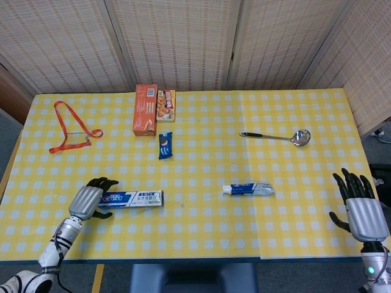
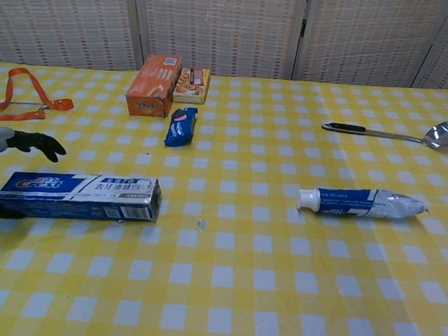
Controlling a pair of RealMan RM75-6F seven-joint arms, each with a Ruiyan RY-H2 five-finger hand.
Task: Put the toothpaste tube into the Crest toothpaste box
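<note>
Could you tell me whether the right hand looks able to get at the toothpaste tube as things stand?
Probably yes: the right hand is open at the table's near right corner, and only bare checked cloth lies between it and the toothpaste tube.

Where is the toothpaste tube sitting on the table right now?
In the head view, the white-and-blue toothpaste tube lies flat right of centre on the yellow checked tablecloth, nearer the front edge than the metal ladle, with its cap pointing towards the long Crest toothpaste box.

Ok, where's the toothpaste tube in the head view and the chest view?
Head view: toothpaste tube right of centre, cap pointing left.
Chest view: toothpaste tube at mid-right, cap pointing left.
Shared landmark: the metal ladle lies beyond it in both.
</note>
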